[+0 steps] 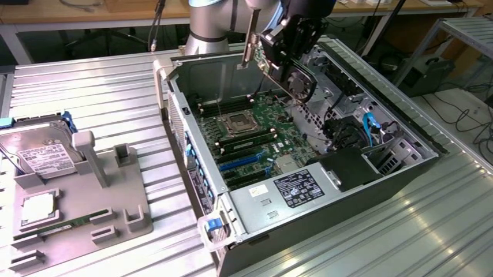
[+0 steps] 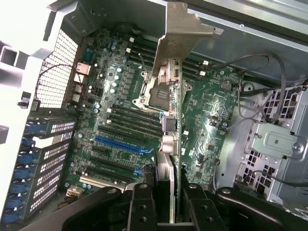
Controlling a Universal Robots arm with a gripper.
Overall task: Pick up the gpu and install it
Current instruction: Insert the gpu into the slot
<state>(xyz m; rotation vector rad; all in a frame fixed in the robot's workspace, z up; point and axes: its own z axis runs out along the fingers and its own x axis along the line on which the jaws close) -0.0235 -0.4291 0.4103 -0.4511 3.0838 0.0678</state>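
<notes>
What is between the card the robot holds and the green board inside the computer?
Nothing, just air. In the wrist view the gpu hangs clear above the motherboard, and the exterior view shows the same gap.

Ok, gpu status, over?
Fingers shut on gpu. Gpu held on edge above motherboard, over open case, not seated. Nothing seen blocking the slots.

ext high oblique, wrist close, shared mobo point(image 1: 262, 109) point(image 2: 207, 110)
</notes>
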